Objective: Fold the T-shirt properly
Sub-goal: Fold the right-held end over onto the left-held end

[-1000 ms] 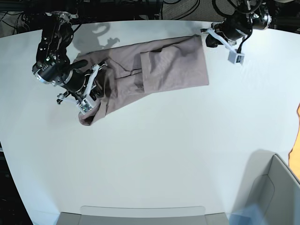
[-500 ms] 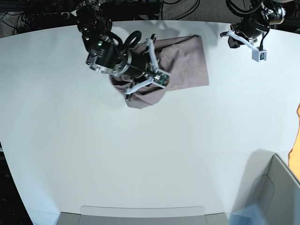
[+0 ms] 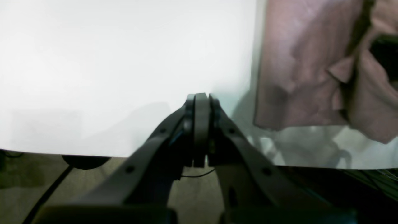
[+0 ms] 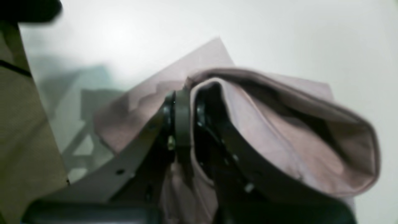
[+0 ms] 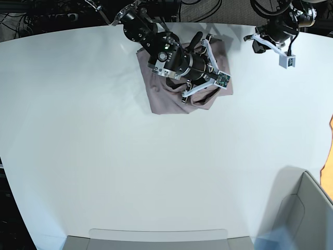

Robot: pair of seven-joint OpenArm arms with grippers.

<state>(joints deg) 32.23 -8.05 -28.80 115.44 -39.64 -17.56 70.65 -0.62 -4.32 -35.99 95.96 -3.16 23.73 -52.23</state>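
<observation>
The T-shirt (image 5: 165, 96) lies bunched at the far edge of the white table (image 5: 156, 172), toward the middle of that edge. It is doubled over on itself, with one flat layer spread on the tabletop and a looser fold raised above it.

The right gripper (image 4: 183, 109) sits directly over the shirt. Its jaws are pressed nearly together on a fold of the mauve cloth. In the right wrist view the fabric (image 4: 279, 130) runs up between the jaws and then billows out to the side in a rounded, open loop, held clear of the flat layer beneath. That lower layer shows as a paler corner (image 4: 205, 56) lying on the table behind the jaws. From overhead, the right arm (image 5: 156, 41) reaches in from the far edge and covers the middle of the shirt.

The left gripper (image 3: 200, 105) hangs near the far corner of the table, well apart from the right one. Its jaws are fully closed with nothing between them. In the left wrist view it is over bare tabletop by the table's edge, and the shirt (image 3: 304, 71) lies off to one side without touching it.

A grey bin (image 5: 307, 213) stands at the near corner of the table.
</observation>
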